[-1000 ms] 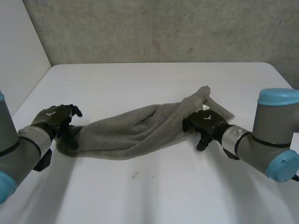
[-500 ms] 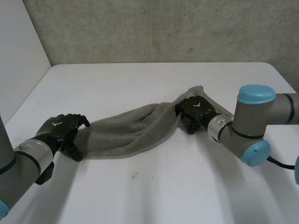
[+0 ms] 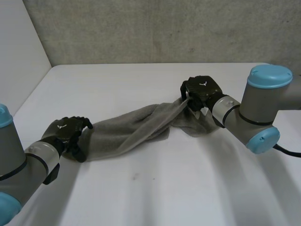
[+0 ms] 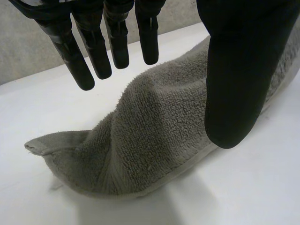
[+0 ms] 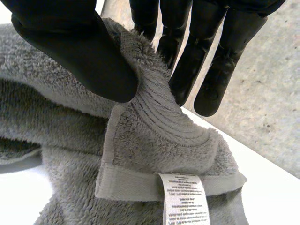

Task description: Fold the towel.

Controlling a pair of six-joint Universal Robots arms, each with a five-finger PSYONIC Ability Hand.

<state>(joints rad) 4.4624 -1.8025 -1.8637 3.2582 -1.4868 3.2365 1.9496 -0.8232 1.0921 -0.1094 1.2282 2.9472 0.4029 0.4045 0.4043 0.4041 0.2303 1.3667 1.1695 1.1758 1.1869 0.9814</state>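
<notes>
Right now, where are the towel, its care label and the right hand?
towel [image 3: 127, 132]: head view, middle of the bunched grey cloth.
care label [image 5: 183, 201]: right wrist view, centre of the white printed tag.
right hand [image 3: 201, 88]: head view, back of the hand, pinching the towel's end.

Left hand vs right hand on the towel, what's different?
Grip: the right hand pinches a towel corner by its label between thumb and fingers; the left hand is open, fingers straight above the other end. Height: right end lifted, left end on the table. Both sit at opposite ends.
</notes>
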